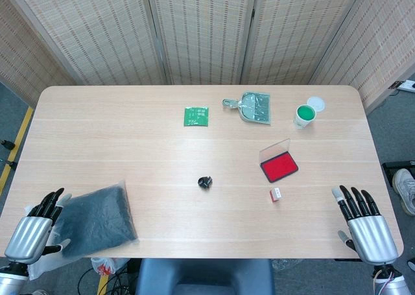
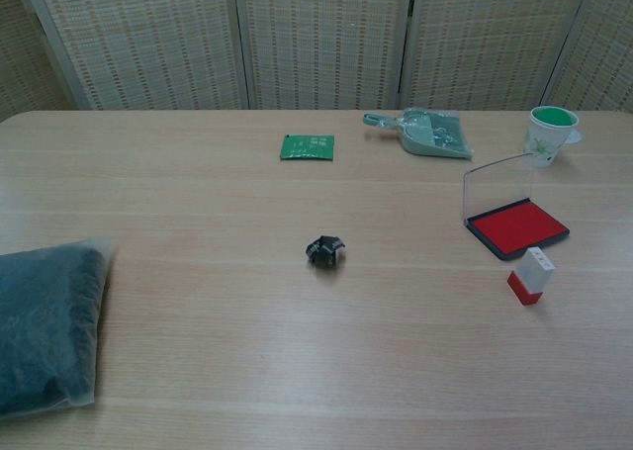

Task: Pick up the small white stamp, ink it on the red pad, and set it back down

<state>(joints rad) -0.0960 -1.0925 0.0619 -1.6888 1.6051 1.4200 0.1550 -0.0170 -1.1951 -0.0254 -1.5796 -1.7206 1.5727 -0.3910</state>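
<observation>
Bare tabletop (image 1: 194, 217) between right hand (image 1: 365, 225) and stamp (image 1: 275, 194), ink pad's (image 1: 279, 167) raised clear lid (image 1: 275, 150) on its far side, black clip (image 1: 205, 181) well left

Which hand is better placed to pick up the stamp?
Right. The stamp stands on the table's right half, just in front of the red pad, near the open right hand. The left hand hovers at the near left corner beside the dark bag.
</observation>
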